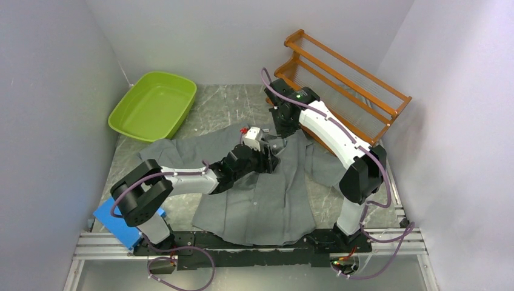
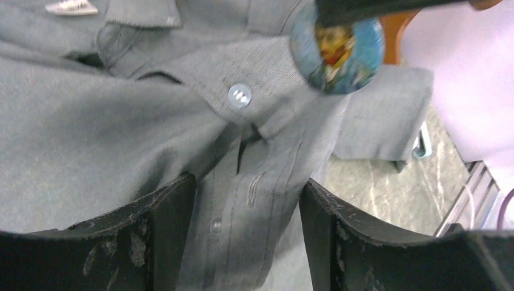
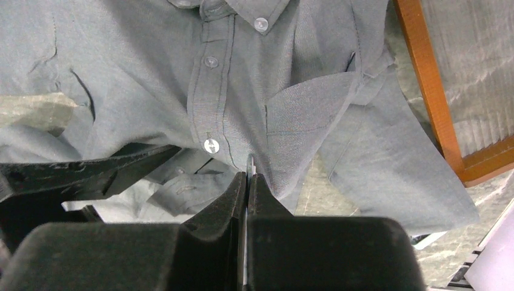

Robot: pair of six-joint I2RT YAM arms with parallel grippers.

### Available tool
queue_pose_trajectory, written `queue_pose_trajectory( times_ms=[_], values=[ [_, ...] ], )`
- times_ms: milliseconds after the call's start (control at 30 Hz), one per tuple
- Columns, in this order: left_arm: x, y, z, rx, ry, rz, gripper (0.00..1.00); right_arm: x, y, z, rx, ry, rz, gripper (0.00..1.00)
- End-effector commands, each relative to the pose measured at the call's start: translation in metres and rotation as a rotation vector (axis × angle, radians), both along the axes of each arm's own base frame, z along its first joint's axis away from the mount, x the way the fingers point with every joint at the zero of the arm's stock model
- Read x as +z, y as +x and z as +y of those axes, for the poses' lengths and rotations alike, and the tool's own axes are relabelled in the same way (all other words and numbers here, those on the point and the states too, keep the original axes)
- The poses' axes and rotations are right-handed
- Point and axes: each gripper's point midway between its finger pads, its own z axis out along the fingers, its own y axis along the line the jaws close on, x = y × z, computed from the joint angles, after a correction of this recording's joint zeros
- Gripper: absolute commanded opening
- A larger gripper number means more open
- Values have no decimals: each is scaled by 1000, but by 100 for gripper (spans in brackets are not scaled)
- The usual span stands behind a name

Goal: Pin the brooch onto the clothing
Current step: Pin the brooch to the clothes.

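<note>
The clothing (image 1: pixel 260 194), a dark-grey button-up shirt, lies spread on the table, collar toward the far side. My right gripper (image 3: pixel 248 177) is shut on the brooch (image 2: pixel 337 56), a round badge with a painted bearded portrait. Only a thin pale edge of the brooch (image 3: pixel 250 162) shows between its pads. In the left wrist view the badge hangs just above the collar area, right of a pale button (image 2: pixel 240 95). My left gripper (image 2: pixel 247 188) is open. Its fingers straddle the shirt's button placket (image 2: pixel 254 200) without closing on it. From above, both grippers meet near the collar (image 1: pixel 276 148).
A green plastic tub (image 1: pixel 154 104) sits at the far left. A wooden rack (image 1: pixel 345 79) stands at the far right, close behind the right arm. A blue box (image 1: pixel 118 221) lies by the left arm's base. Grey walls close in on both sides.
</note>
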Motion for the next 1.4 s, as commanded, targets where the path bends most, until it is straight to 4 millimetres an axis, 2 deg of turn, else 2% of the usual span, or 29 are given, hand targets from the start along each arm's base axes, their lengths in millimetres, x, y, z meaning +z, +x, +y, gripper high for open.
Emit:
queue_pose_trajectory(
  times_ms=[0,67,133,300,433,800,1167,1333,1367],
  values=[
    [3,1,-2,14,-33,-18,67,-1,-2,-2,4,-16,11,0],
    [0,0,1,25,-24,-16,64,-3,-2,-2,7,-20,17,0],
    [-5,1,6,42,-4,-12,56,-5,-2,-1,12,-18,23,0],
    [-14,3,16,81,31,-1,29,-7,-1,-4,9,-45,28,0],
    [-21,2,21,98,48,15,4,-9,0,-9,-2,-78,31,0],
    [-33,6,35,180,100,57,3,-1,6,-27,-50,-175,0,0],
    [-55,9,48,253,170,106,3,11,9,-10,-29,-66,-36,0],
    [-52,9,49,256,186,98,3,12,8,-9,-20,-56,-38,0],
    [-47,9,46,243,182,82,8,11,8,-8,-19,-55,-34,0]
  ],
)
